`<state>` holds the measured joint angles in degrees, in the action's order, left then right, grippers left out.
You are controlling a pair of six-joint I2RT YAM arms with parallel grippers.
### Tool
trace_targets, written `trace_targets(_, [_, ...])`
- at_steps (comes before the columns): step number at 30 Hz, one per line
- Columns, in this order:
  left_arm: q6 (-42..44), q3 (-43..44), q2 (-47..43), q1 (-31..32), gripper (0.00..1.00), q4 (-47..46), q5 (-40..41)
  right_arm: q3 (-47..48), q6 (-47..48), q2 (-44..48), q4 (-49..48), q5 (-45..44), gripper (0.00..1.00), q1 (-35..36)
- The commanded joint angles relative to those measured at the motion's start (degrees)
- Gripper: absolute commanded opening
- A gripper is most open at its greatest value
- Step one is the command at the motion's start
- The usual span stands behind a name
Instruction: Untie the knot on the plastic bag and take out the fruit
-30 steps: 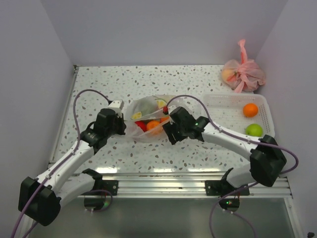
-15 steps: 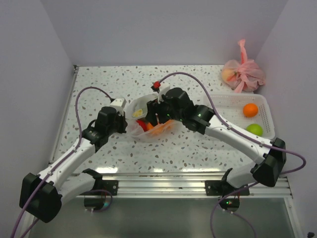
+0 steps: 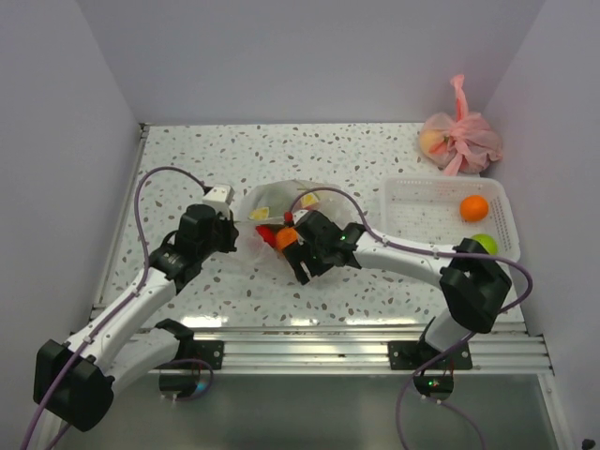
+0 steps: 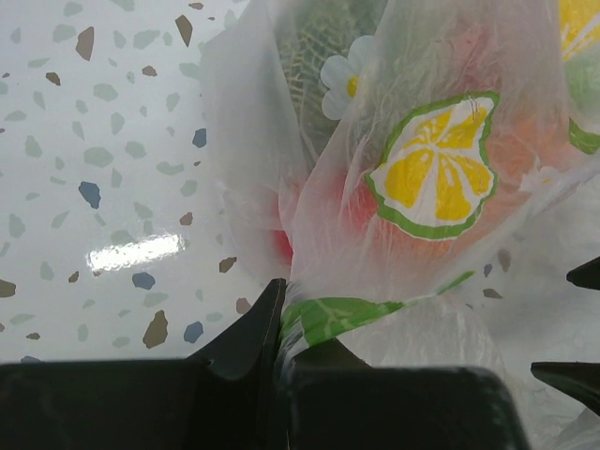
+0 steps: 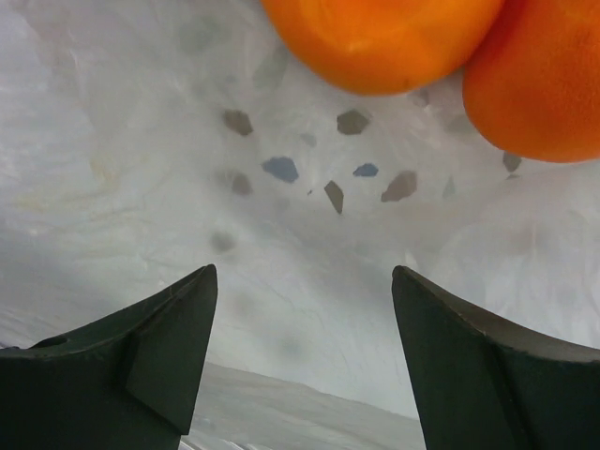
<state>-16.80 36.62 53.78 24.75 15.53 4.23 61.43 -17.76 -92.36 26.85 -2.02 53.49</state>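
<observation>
The plastic bag (image 3: 274,204) lies mid-table, its mouth loose, and its knot does not show. Fruit shows inside it: an orange (image 3: 286,237) and a red one (image 3: 266,234). My left gripper (image 3: 234,240) is shut on the bag's left edge. In the left wrist view the plastic bag (image 4: 431,178) is pinched between the jaws of the left gripper (image 4: 281,323). My right gripper (image 3: 296,262) sits low at the bag's near side. In the right wrist view the right gripper (image 5: 302,281) stands open over crinkly plastic (image 5: 300,225), empty, with two oranges (image 5: 384,33) just ahead.
A white basket (image 3: 405,190) at the right holds an orange fruit (image 3: 474,207) and a green fruit (image 3: 484,244). A tied pink bag (image 3: 459,141) sits in the far right corner. Walls close in the table on three sides.
My right arm dropped from over the back of the bag to its near side, and its jaws opened wider. The left gripper kept its hold and place.
</observation>
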Motion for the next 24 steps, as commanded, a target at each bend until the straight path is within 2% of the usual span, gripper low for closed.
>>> trace_targets(1, [0.36, 0.03, 0.36, -0.41, 0.00, -2.52, 0.70, -1.13, 2.11, 3.76, 2.69, -0.27, 0.79, 1.17])
trace_targets(11, [1.06, -0.32, 0.54, -0.41, 0.00, -2.79, -0.80, 2.82, 1.50, 8.16, -6.81, -1.41, 0.80, 1.26])
trace_targets(19, [1.33, -0.41, 0.54, -0.41, 0.00, -2.96, -0.80, 5.37, 2.73, 2.27, -14.53, -4.12, 0.78, 1.26])
trace_targets(24, [1.42, -0.50, 0.63, -0.41, 0.00, -3.14, -0.63, 6.51, 3.78, -3.43, -17.36, -9.30, 0.83, 1.26])
